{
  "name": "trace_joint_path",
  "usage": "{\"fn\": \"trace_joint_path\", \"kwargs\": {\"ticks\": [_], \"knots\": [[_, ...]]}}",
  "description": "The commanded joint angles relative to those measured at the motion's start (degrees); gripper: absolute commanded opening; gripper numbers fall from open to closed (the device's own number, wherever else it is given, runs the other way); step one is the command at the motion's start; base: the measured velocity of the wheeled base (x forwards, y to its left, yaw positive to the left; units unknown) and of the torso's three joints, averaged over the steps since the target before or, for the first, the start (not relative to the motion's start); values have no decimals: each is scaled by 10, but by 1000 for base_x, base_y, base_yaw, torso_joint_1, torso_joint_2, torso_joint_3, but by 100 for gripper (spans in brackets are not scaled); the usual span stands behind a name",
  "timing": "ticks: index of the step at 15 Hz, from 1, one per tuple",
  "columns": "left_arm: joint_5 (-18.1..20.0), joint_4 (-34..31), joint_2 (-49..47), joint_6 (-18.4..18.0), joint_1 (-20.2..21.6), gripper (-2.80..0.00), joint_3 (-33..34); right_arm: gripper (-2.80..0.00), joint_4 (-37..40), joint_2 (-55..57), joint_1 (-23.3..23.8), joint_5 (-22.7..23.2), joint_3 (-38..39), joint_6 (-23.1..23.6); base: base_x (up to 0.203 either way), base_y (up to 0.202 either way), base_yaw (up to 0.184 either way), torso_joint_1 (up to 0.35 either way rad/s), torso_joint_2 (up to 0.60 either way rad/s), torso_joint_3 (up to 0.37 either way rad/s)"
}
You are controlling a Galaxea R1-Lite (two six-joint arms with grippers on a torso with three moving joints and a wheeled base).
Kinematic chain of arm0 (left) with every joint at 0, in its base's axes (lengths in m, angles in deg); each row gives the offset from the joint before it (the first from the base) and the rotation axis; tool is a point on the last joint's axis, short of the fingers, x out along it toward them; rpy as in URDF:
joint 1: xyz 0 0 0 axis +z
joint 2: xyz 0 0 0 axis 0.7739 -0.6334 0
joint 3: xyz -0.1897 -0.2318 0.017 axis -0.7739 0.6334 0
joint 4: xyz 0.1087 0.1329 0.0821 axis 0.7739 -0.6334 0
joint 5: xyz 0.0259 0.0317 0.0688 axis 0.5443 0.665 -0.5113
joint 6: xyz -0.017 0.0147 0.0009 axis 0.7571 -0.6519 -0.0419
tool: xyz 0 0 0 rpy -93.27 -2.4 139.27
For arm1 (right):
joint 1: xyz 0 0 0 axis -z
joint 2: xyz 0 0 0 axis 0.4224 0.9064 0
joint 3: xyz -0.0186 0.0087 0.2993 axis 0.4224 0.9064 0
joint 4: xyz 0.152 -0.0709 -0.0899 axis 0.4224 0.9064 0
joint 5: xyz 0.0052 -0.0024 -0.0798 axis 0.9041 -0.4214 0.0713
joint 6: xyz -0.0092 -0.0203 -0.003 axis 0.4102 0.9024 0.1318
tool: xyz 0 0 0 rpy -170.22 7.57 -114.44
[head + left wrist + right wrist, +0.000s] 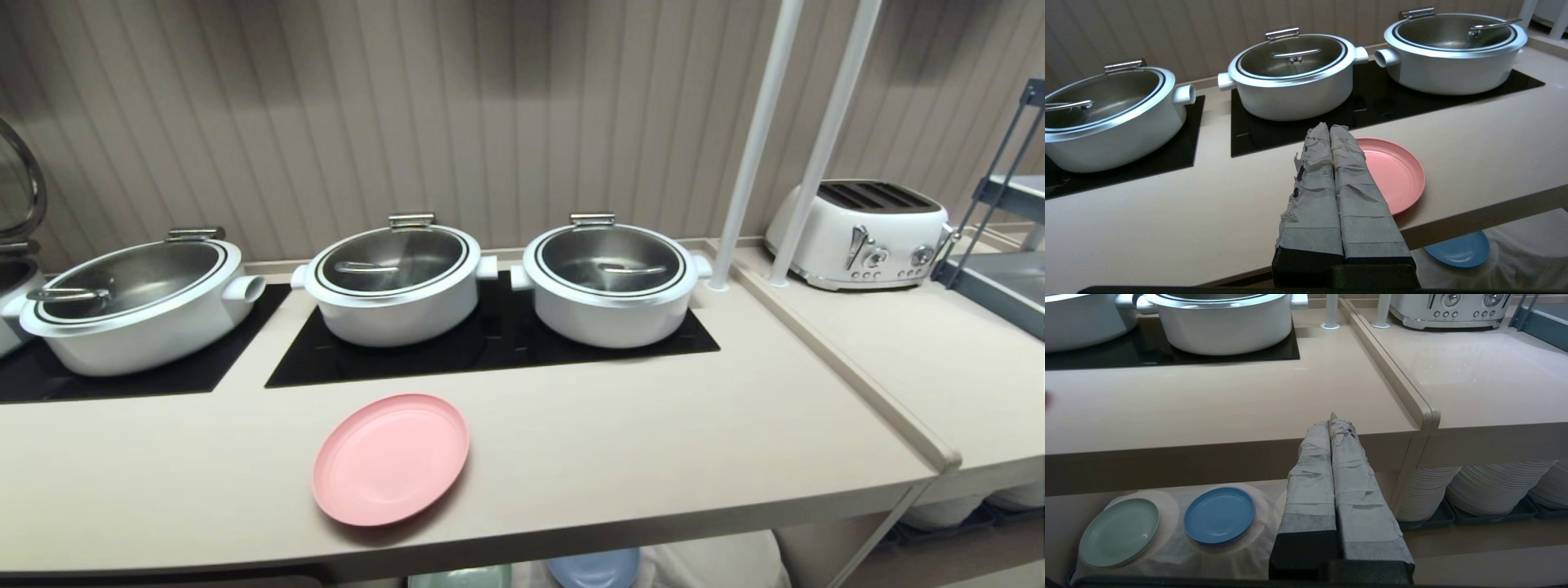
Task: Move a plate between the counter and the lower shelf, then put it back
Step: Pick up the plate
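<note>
A pink plate [390, 458] is lying flat on the beige counter [653, 425], near its front edge, just before the black cooktop. The left gripper [1329, 127] is hovering in front of the counter, short of the plate, its taped fingers pressed together, holding nothing. The right gripper [1332, 418] is hanging before the counter's front edge, likewise closed and empty.

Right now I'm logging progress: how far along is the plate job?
Nothing looks done: the pink plate lies on the counter. The left gripper, shut and empty, is in front of the counter, short of the plate. Left: carry it to the lower shelf beside the blue plate, then back.
</note>
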Motion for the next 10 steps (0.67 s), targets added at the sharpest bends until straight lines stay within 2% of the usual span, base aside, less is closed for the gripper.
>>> {"fn": "trace_joint_path", "kwargs": {"ticks": [1, 3, 5, 8, 10], "knots": [[1, 1, -91, 0, 0, -280, -33, -280, 0, 0, 0, 0, 0, 0, 0, 0, 0, 0, 0, 0], [1, 1, -157, 2, 1, -280, -68, -280, 0, 0, 0, 0, 0, 0, 0, 0, 0, 0, 0, 0], [0, 2, -217, 19, 1, -280, -92, -280, 0, 0, 0, 0, 0, 0, 0, 0, 0, 0, 0, 0], [-4, 2, -312, 79, 4, -280, -131, -280, 0, 0, 0, 1, 0, 0, 0, 0, 0, 0, 0, 0], [-12, -2, -378, 104, 7, -280, -156, -280, 0, 0, 0, 1, 0, -1, 0, 0, 0, 0, 0, 0]]}}
